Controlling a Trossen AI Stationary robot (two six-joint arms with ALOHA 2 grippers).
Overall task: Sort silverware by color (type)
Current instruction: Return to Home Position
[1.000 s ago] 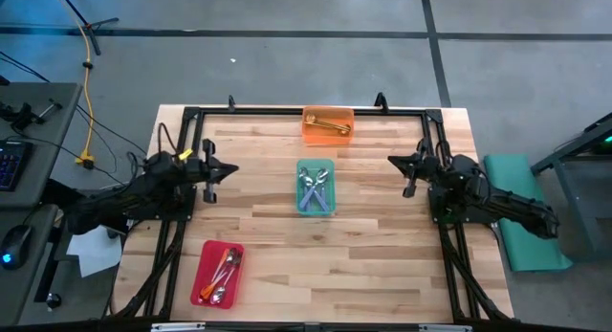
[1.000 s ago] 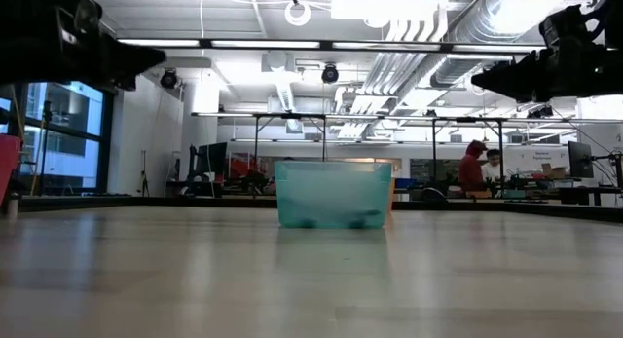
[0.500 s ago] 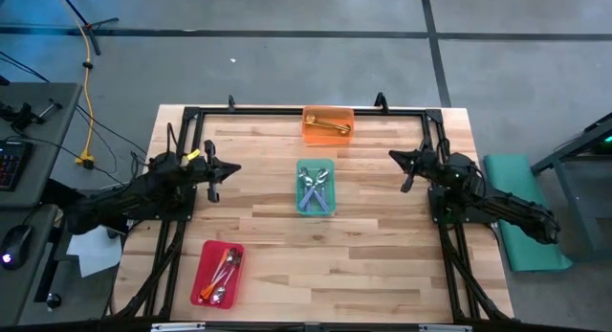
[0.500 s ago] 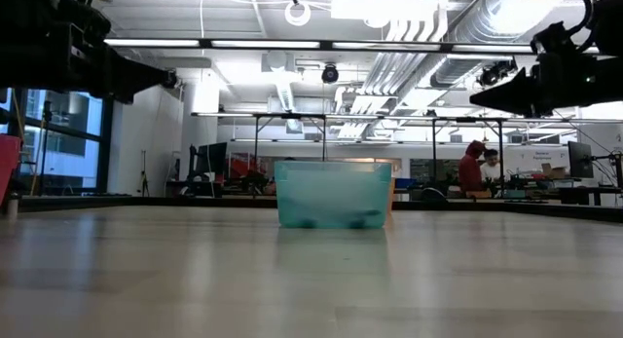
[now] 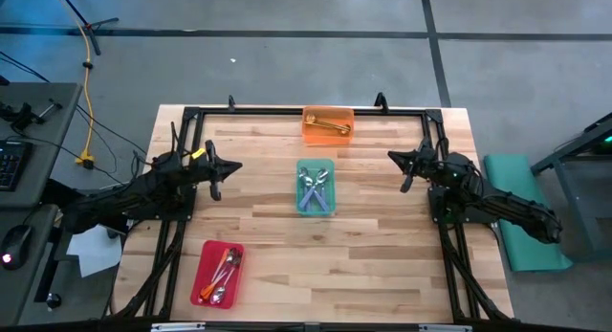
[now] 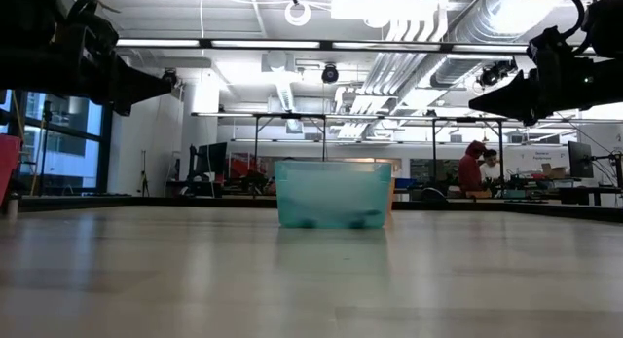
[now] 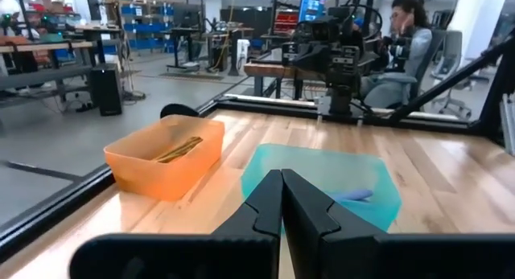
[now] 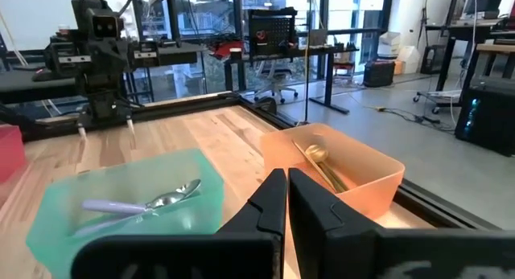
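Note:
The silverware lies sorted in three trays. Gold spoons point(image 5: 330, 127) are in the orange tray point(image 5: 308, 133) at the far edge. Purple-blue-handled spoons point(image 5: 314, 190) are in the green tray point(image 5: 316, 166) at mid-table. Orange-handled spoons point(image 5: 222, 273) are in the red tray point(image 5: 205, 251) near the front left. My left gripper point(image 5: 234, 166) hovers shut at the left, pointing level toward the green tray point(image 7: 322, 170). My right gripper point(image 5: 392, 159) hovers shut at the right, also level and facing the green tray point(image 8: 48, 223). Both are clear of the table.
A black frame point(image 5: 287, 110) runs along the table's far edge and sides. Bare wood lies between the trays and both grippers. In the room beyond the table, a person in red point(image 6: 474, 168) is seen in the low view.
Both grippers have sunk a little and rolled slightly about their own pointing line, staying shut and level. The trays and spoons have not moved.

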